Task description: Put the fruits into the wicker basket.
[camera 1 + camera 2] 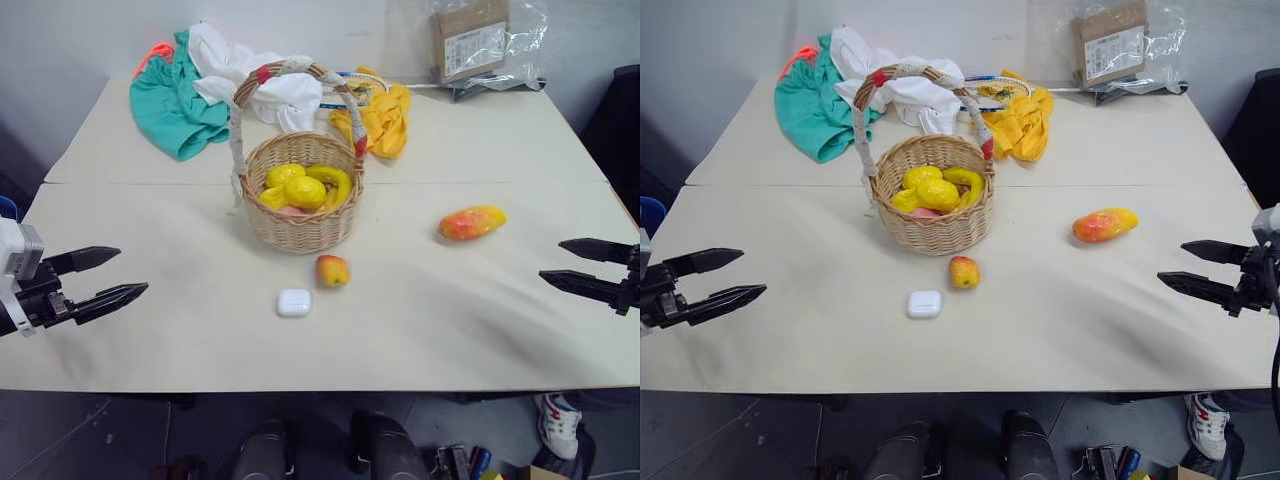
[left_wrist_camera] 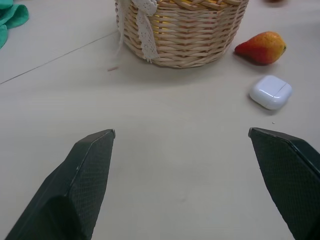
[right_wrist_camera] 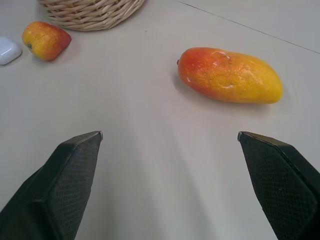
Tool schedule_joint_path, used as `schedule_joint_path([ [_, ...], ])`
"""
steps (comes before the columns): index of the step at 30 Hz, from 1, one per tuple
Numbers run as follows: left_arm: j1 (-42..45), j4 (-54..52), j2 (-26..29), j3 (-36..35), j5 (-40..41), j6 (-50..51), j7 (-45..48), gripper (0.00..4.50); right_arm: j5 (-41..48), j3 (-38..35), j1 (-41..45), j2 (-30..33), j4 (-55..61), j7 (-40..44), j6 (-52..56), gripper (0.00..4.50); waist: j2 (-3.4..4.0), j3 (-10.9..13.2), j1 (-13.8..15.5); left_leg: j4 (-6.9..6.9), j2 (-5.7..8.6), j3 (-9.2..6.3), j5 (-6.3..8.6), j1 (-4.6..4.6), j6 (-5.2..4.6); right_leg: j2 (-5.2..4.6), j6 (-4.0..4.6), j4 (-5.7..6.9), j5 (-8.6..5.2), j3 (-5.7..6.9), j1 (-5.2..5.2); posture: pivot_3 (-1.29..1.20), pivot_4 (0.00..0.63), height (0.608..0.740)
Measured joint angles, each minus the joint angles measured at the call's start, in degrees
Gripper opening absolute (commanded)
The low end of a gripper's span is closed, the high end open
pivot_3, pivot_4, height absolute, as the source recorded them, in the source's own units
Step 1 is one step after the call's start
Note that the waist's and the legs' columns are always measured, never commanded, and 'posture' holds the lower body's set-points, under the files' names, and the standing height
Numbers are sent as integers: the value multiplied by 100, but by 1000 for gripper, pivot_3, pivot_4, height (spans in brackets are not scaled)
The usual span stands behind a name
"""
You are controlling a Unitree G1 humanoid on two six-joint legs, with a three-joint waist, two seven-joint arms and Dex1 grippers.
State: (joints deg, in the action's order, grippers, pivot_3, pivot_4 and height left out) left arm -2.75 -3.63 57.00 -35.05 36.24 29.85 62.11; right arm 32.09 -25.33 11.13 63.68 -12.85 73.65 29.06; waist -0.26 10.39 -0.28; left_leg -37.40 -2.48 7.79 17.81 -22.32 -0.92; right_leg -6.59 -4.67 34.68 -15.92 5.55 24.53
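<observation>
A round tan wicker basket (image 1: 303, 225) with a tall cord-wrapped handle stands mid-table and holds yellow lemons and a banana. Just in front of it lies a small red-and-yellow apple-like fruit (image 1: 332, 270). An elongated orange-red-yellow mango-like fruit (image 1: 472, 222) lies to the basket's right. My left gripper (image 1: 112, 275) hovers open at the table's left edge, well away from both fruits. Over at the right edge, my right gripper (image 1: 568, 264) is open too, with the mango-like fruit (image 3: 230, 74) ahead of its fingers.
A small white rounded case (image 1: 294, 302) lies beside the apple-like fruit. Green, white and yellow cloths (image 1: 190, 95) are heaped at the back of the table, and a cardboard box in plastic (image 1: 470, 38) sits at the back right. A seam crosses the table behind the basket.
</observation>
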Motion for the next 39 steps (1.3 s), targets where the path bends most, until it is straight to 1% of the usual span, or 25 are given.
schedule_joint_path([
  [14, 120, 6, -73, 95, -222, -110, -269, 4500, 52, -1, -76, -131, 358, -371, 242, 4478, 0, 0, -2, -7, -8, 30, 0, 13, 2, 2, 1, 28, 0, -27, 12, 0, 150, 740],
  [20, 147, 11, -72, 209, -255, -107, -255, 4500, 62, -2, -146, -131, 439, -482, 243, 4478, -1, 0, -1, -21, -9, 35, 1, 15, 1, 5, 1, 39, 0, -32, 13, 0, 150, 740],
  [23, 306, -23, -71, 426, -258, -108, -203, 4500, 107, -2, -137, -133, 654, -570, 309, 4478, 0, 0, 0, -34, -9, 37, 2, 17, 0, 5, 0, 55, 0, -37, 12, 0, 150, 740],
  [26, 571, -370, -87, 806, -89, 67, -135, 4500, 348, -5, 14, -238, 1053, -719, 616, 4478, -3, 1, 1, -52, -14, 37, 4, 16, 0, 5, 0, 70, 0, -42, 12, 0, 150, 740],
  [28, 737, -725, -99, 1131, 32, 149, -24, 4500, 536, 33, -15, -316, 1525, -758, 830, 4478, -2, 1, 4, -54, -14, 37, 4, 17, 1, 4, 0, 76, 0, -46, 12, 0, 150, 740],
  [30, 1011, -1007, -209, 1701, 15, 131, 86, 4500, 795, 194, -105, -344, 2218, -743, 1066, 4478, 1, -1, 11, -54, -14, 37, 4, 20, 2, 5, 1, 80, 0, -47, 12, 0, 150, 740],
  [32, 1297, -1095, -373, 2325, -174, 41, 140, 4500, 1065, 352, -107, -386, 2827, -730, 1231, 4478, 0, 0, 19, -57, -14, 38, 2, 19, 3, 10, 1, 83, 0, -46, 13, 0, 150, 740],
  [34, 1656, -993, -570, 3012, -556, -191, 221, 4500, 1293, 500, -83, -387, 3323, -749, 1371, 4478, -2, 1, 27, -68, -12, 39, 3, 18, 1, 17, 0, 86, 1, -47, 11, 0, 150, 740],
  [36, 1916, -757, -746, 3511, -903, -392, 300, 4500, 1479, 564, -89, -387, 3677, -763, 1469, 4478, -4, 1, 30, -73, -10, 40, 4, 18, -3, 25, -2, 86, 2, -48, 10, 0, 150, 740],
  [39, 2541, -77, -1347, 4117, -1360, -570, 217, 4500, 1700, 721, -89, -470, 4132, -843, 1528, 4478, -17, 2, 42, -86, -6, 41, 5, 14, -16, 35, -10, 88, 6, -51, 8, 0, 150, 740],
])
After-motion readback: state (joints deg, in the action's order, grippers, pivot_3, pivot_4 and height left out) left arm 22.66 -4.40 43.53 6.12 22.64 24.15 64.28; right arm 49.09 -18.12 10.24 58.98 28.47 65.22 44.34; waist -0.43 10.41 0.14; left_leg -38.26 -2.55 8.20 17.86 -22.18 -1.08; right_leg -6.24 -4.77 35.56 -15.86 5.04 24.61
